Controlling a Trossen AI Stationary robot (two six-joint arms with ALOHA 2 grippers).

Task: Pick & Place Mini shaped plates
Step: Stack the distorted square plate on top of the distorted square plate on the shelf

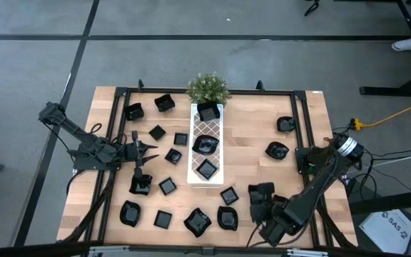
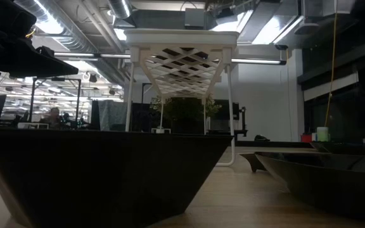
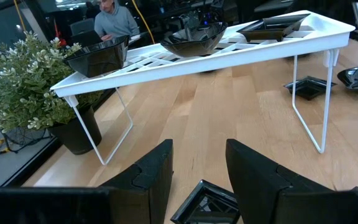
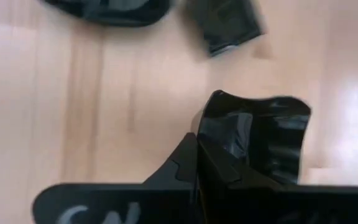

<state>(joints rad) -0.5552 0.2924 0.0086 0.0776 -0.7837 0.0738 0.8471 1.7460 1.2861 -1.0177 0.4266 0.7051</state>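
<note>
Right wrist view shows fingers (image 4: 197, 163) pinching plate (image 4: 260, 140).

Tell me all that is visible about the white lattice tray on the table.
The white lattice tray is a long, narrow rack, seemingly plastic, with a diamond-pattern top on thin wire legs. It stands at the middle of the wooden table, running from the potted plant toward the near edge. Three glossy black mini plates rest on top. Neither gripper touches it.

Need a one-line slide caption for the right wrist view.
Right gripper shut on the rim of a mini black plate above the wooden table.
</note>
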